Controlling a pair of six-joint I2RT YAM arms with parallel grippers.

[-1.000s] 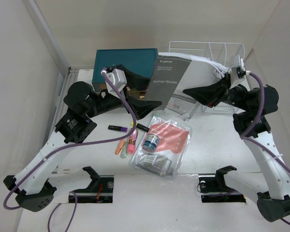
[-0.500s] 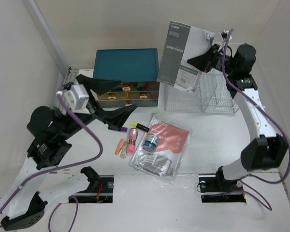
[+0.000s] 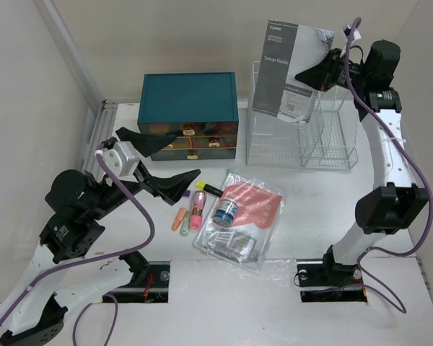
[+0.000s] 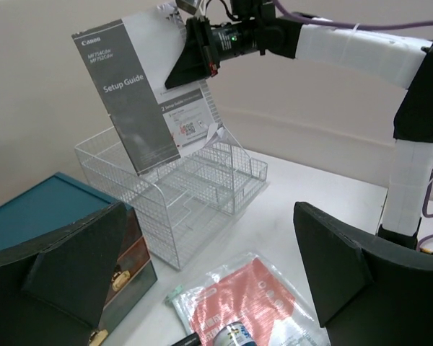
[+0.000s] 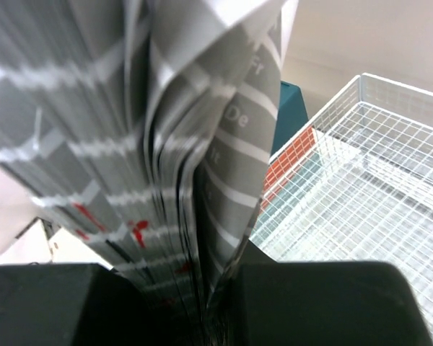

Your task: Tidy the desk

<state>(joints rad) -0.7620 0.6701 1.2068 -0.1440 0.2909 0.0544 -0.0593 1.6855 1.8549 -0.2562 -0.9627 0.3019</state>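
My right gripper (image 3: 316, 76) is shut on a grey and white setup-guide booklet (image 3: 285, 66) and holds it upright in the air above the white wire rack (image 3: 303, 133). The booklet fills the right wrist view (image 5: 151, 144) and shows in the left wrist view (image 4: 141, 94). My left gripper (image 3: 162, 160) is open and empty, raised over the white desk (image 3: 325, 209) in front of the teal drawer box (image 3: 189, 108). Highlighters (image 3: 191, 209), a small bottle (image 3: 225, 211) and a clear plastic pouch with red paper (image 3: 249, 213) lie on the desk.
The teal drawer box stands at the back left, the wire rack at the back right against the wall. Walls close in on the left, right and back. The pouch shows in the left wrist view (image 4: 252, 303) between my fingers.
My right arm has carried the booklet towards the back and lower, to above the wire rack. My left arm has pulled back towards the near left and stays open.
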